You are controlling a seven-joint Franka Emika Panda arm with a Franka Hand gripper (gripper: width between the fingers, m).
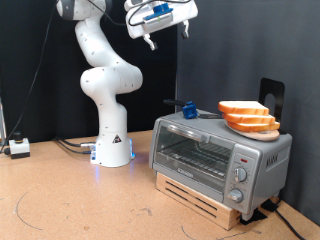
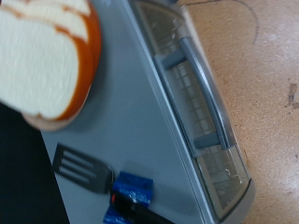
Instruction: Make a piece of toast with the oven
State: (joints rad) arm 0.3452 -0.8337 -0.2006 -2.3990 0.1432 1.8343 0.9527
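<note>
The silver toaster oven (image 1: 215,155) stands at the exterior view's right with its glass door shut, its knobs (image 1: 240,176) on the right panel. Sliced bread (image 1: 248,117) lies on a wooden board on the oven's top. A black spatula with a black handle and a blue block on it lies beside it on the top. My gripper (image 1: 168,35) hangs high above the oven, open and empty. The wrist view looks down on the bread (image 2: 42,56), the spatula (image 2: 84,168), the oven top (image 2: 131,121) and the door handle (image 2: 201,89); no fingers show there.
The oven rests on a low wooden slat base (image 1: 205,198) on the brown table (image 1: 80,200). The robot's white base (image 1: 112,150) stands behind at the exterior view's left, with cables and a small white box (image 1: 18,147) further left. A black stand (image 1: 272,93) rises behind the bread.
</note>
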